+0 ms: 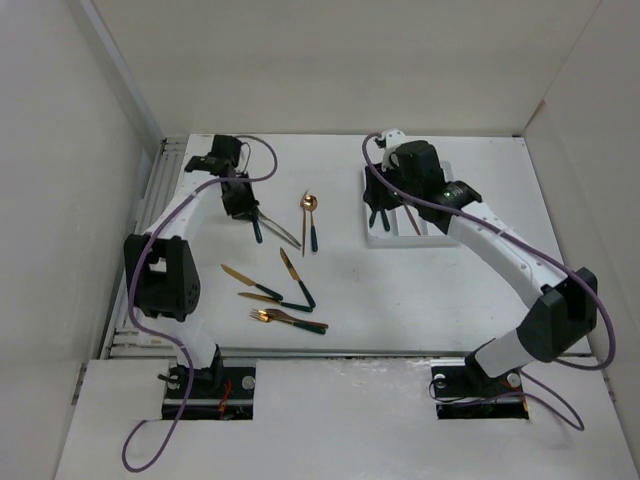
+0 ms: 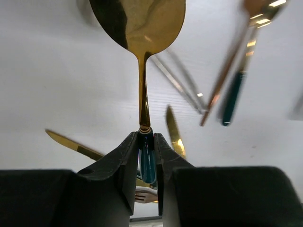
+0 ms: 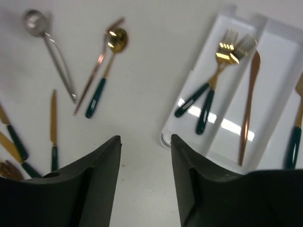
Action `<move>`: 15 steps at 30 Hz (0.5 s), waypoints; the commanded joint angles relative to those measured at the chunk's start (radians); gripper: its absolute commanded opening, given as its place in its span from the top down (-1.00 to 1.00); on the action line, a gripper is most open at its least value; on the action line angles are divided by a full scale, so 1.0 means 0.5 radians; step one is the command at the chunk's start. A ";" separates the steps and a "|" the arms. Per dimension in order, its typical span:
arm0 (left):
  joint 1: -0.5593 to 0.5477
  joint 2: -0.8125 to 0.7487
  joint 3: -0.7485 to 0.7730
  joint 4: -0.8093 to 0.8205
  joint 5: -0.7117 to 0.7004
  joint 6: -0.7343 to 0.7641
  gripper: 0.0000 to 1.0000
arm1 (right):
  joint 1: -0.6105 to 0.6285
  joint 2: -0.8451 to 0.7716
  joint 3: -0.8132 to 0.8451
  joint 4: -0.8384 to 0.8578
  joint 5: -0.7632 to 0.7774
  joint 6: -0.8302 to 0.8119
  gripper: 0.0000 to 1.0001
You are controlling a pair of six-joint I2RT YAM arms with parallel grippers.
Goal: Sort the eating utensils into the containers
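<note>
My left gripper [image 1: 250, 218] is shut on the dark green handle of a gold spoon [image 2: 137, 23] and holds it above the table; the handle end sits between the fingers [image 2: 165, 156]. Several utensils lie below: knives [image 1: 240, 277], forks [image 1: 290, 318], a silver pair [image 1: 281, 231], and a gold spoon with a green handle [image 1: 311, 220]. My right gripper [image 3: 144, 142] is open and empty, hovering over the left edge of the white tray [image 3: 214, 151]. The tray holds two forks [image 3: 213, 90] in its left compartment, a copper knife [image 3: 248, 113] in the middle one and a utensil at the right edge.
The tray [image 1: 385, 238] sits at the back right, under my right arm. White walls close in the back and both sides of the table. A metal rail [image 1: 150, 215] runs along the left edge.
</note>
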 commanded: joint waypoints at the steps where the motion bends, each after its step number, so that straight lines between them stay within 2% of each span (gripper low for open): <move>1: 0.004 -0.333 0.289 -0.052 0.074 0.129 1.00 | 0.066 -0.223 -0.051 0.423 -0.260 -0.112 -0.09; 3: 0.004 -0.413 0.403 0.055 0.098 0.242 1.00 | 0.091 -0.278 -0.097 0.584 -0.474 -0.112 -0.79; 4: -0.017 -0.432 0.424 0.101 0.132 0.273 1.00 | 0.115 -0.279 -0.098 0.651 -0.557 -0.112 -1.00; 9: -0.152 -0.548 0.461 0.402 0.297 0.344 1.00 | 0.253 -0.184 0.092 0.737 -0.708 -0.112 -1.00; 12: -0.250 -0.631 0.461 0.598 0.280 0.344 1.00 | 0.302 -0.138 0.114 0.878 -0.751 -0.002 -0.98; 15: -0.324 -0.689 0.443 0.647 0.206 0.380 1.00 | 0.321 -0.119 0.114 1.007 -0.769 0.069 -0.95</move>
